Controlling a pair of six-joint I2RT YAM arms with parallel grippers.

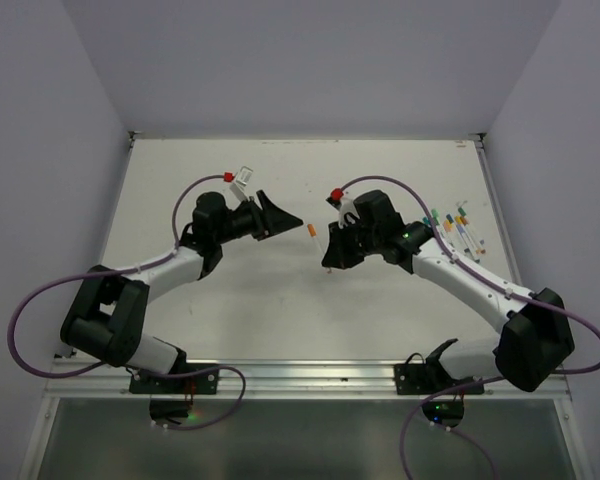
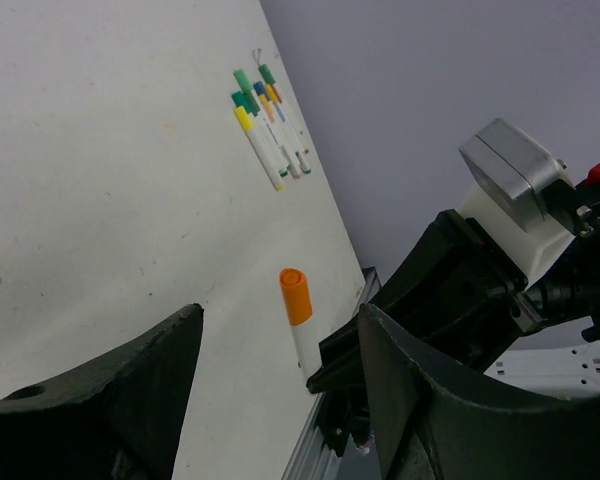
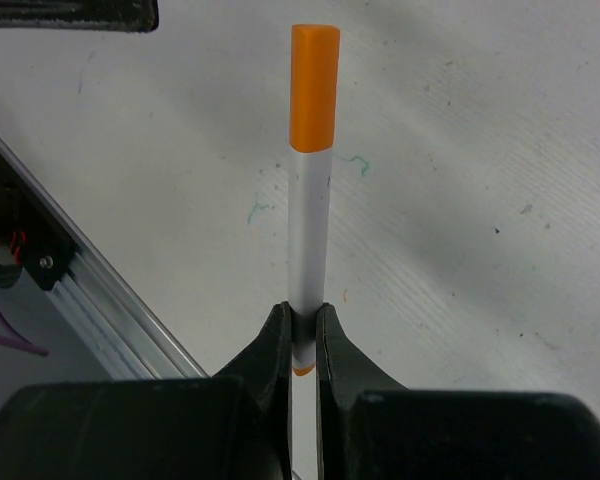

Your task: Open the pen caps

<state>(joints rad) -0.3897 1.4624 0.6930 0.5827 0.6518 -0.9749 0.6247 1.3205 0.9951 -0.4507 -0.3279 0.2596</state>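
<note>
Clamped nearest the lens in the right wrist view: pen [image 3: 308, 230], white barrel pinched low down by the right end effector [image 3: 302, 322], jaws pressed together on it, orange pen cap [image 3: 314, 88] at the free end, pointing away. From above, apparently held clear of the counter [image 1: 280, 310] in the gap between the two arms, long axis running from the right end effector toward the left one, cap end leftmost. Left end effector [image 2: 280, 318] with jaws spread, one on either side of the cap in its own view, touching neither side; from above, cap just right of its tips. Depth of the cap between those jaws: cannot tell. Probably next: pinch the cap alone, not the barrel, then open the right jaws and let the left side take the pen. Left arm plainly the nearer for the cap. Remaining pens [image 1: 458, 228] clustered at the far right of the counter, well apart from the left arm only.
</note>
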